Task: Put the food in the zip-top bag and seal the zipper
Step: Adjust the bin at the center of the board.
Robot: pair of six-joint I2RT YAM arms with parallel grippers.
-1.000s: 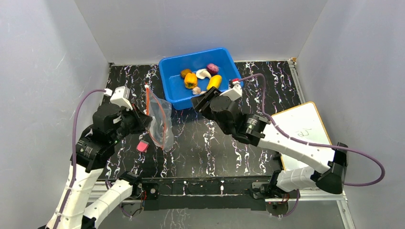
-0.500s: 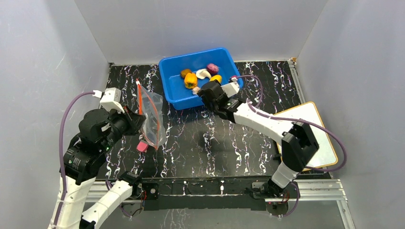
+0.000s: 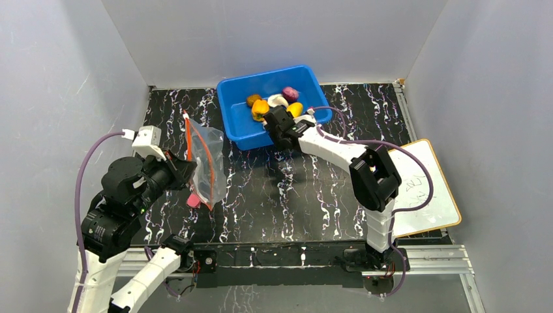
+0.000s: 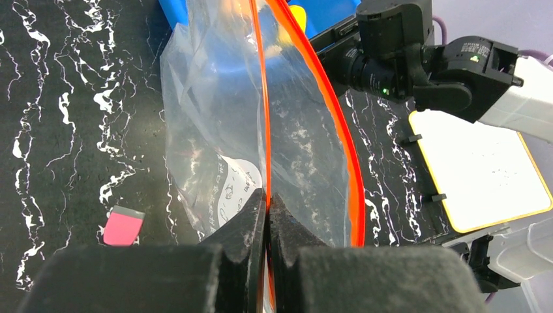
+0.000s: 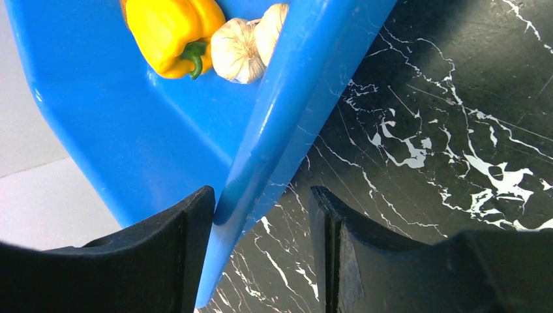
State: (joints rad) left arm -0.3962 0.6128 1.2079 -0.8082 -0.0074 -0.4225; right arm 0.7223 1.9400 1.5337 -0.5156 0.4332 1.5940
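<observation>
The clear zip-top bag [image 3: 207, 171] hangs off the table at the left, with my left gripper [image 4: 267, 195] shut on one lip of its red-orange zipper [image 4: 261, 98]. The other lip [image 4: 342, 150] bows away, so the mouth gapes. The food lies in the blue bin [image 3: 236, 124]: an orange-yellow pepper [image 3: 260, 108], a yellow fruit [image 3: 295, 108], a purple piece [image 3: 290, 93], an orange-brown lump [image 3: 253, 99] and white bits [image 3: 278, 100]. My right gripper [image 5: 262, 195] is open, straddling the bin's near wall [image 5: 287, 104]. One finger is inside near the pepper [image 5: 173, 29] and garlic [image 5: 236, 49].
A small pink block [image 3: 194, 200] lies on the black marbled table under the bag. A whiteboard [image 3: 424, 189] sits at the right edge. Grey walls enclose the table on three sides.
My right arm has stretched forward and its gripper has come up to the bin's near wall. My left arm has drawn the bag slightly left and up.
</observation>
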